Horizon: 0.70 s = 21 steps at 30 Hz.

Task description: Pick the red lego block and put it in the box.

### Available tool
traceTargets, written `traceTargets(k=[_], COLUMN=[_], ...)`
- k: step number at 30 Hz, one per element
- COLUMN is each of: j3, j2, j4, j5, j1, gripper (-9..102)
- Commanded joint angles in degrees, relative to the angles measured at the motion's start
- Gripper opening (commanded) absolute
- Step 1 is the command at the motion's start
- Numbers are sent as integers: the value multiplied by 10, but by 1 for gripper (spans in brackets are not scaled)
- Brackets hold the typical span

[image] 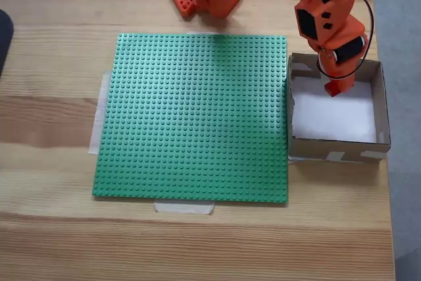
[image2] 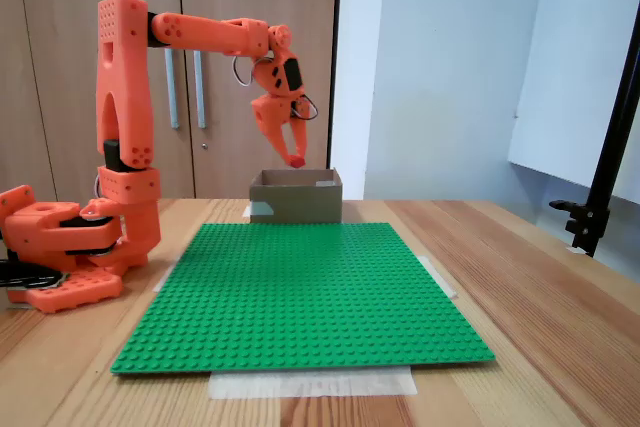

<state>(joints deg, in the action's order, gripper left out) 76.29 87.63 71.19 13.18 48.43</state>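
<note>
I am at the drop step: the fingers (image2: 296, 159) are clenched on the red lego block (image: 333, 88), held above the box (image: 381, 106), near its far wall in a fixed view. Next, I judge, I should release them. The arm (image2: 205, 33) reaches out level, wrist bent downward.

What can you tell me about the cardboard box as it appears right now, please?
The box is a shallow, square, open-topped tray of brown cardboard with a white floor and pale tape patches on its walls. It sits upright on the wooden table, close beside the right edge of the green baseplate in the top-down fixed view. The gripper hangs above it, holding the red lego block clear of the rim. The visible floor is bare.
</note>
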Motion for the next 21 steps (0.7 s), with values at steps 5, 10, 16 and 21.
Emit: traceTargets(k=[5,10,16,21], j3=[-28,-27,-27,-25], j2=[-4,-4,-4,2], j4=[-13,-15,-14,-15], j5=[-10,-11,-15,-18], j1=[1,1,1,2], gripper=[6,7,7,11])
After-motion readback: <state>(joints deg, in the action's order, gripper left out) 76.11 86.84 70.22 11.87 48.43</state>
